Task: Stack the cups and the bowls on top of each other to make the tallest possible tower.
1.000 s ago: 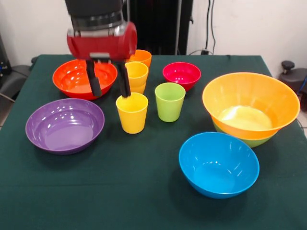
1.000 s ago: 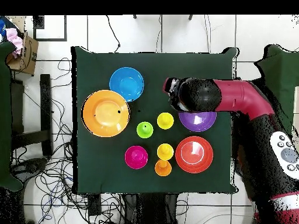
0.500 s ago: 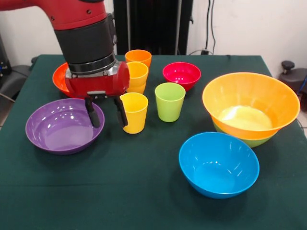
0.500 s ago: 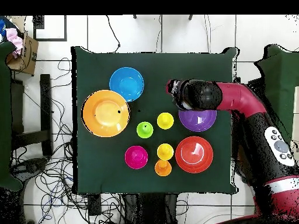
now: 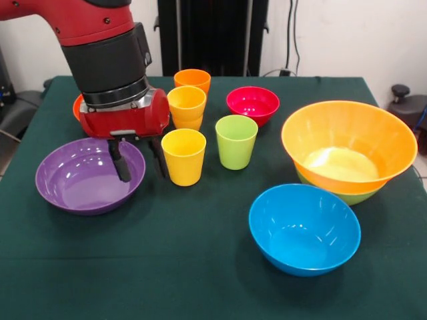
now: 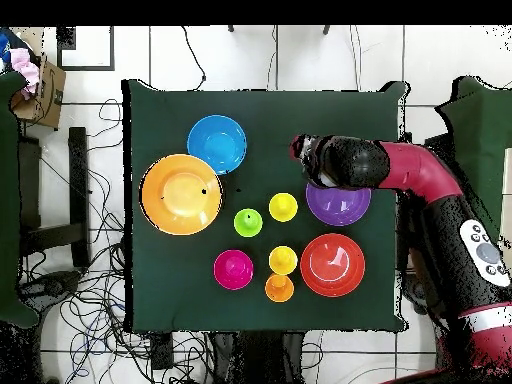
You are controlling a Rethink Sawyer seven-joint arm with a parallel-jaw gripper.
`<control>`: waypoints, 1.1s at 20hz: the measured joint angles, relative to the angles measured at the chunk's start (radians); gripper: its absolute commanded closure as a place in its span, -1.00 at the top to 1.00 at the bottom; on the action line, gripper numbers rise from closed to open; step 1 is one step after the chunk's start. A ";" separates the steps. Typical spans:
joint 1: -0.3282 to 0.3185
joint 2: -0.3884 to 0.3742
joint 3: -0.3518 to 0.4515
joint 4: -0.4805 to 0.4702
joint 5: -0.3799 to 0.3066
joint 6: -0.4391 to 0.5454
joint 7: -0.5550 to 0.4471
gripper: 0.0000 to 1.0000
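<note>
My gripper (image 5: 140, 162) hangs open and empty, over the right rim of the purple bowl (image 5: 70, 183); one finger is above the bowl and the other is above the gap between it and the nearest yellow cup (image 5: 183, 157). A lime green cup (image 5: 236, 141) stands right of that cup. Behind them a second yellow cup (image 5: 187, 105) appears nested in another cup, with an orange cup (image 5: 193, 79) further back. The large orange bowl (image 5: 349, 143) sits nested in the lime green bowl (image 5: 353, 197). The blue bowl (image 5: 304, 229), magenta-red bowl (image 5: 252, 105) and red-orange bowl (image 6: 332, 265) stand alone.
The arm (image 6: 400, 175) hides most of the red-orange bowl in the front view. Dark green cloth (image 5: 167, 267) covers the table, with open cloth at the front. Cables lie on the floor (image 6: 90, 310) around the table.
The gripper has come down and shifted from the yellow cup's rim toward the purple bowl, and it now hangs above that bowl's rim. No cup or bowl has moved.
</note>
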 measured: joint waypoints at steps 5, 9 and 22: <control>-0.002 0.000 0.002 -0.002 -0.002 0.000 0.000 1.00; -0.002 0.005 0.001 -0.002 -0.010 0.000 0.000 1.00; 0.043 0.049 -0.033 -0.003 -0.126 0.000 0.000 1.00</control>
